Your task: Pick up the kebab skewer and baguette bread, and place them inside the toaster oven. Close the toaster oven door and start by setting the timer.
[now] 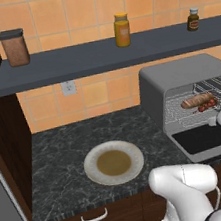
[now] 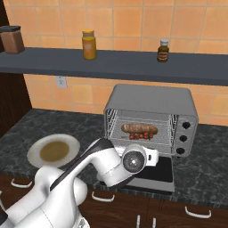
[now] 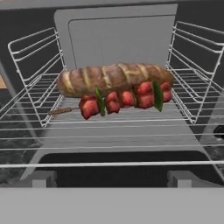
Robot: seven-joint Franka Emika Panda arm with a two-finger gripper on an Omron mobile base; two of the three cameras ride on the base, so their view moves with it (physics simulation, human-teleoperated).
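The claw stands wide open and empty in front of the toaster oven (image 2: 151, 122), looking straight into its cavity. On the wire rack (image 3: 118, 127) the baguette bread (image 3: 114, 78) lies crosswise, golden-brown with pale slashes along its crust. Just in front of it, touching, lies the kebab skewer (image 3: 124, 99), red chunks with green slivers on a thin brown stick. The toaster oven door (image 2: 153, 171) hangs folded down, dark glass upward.
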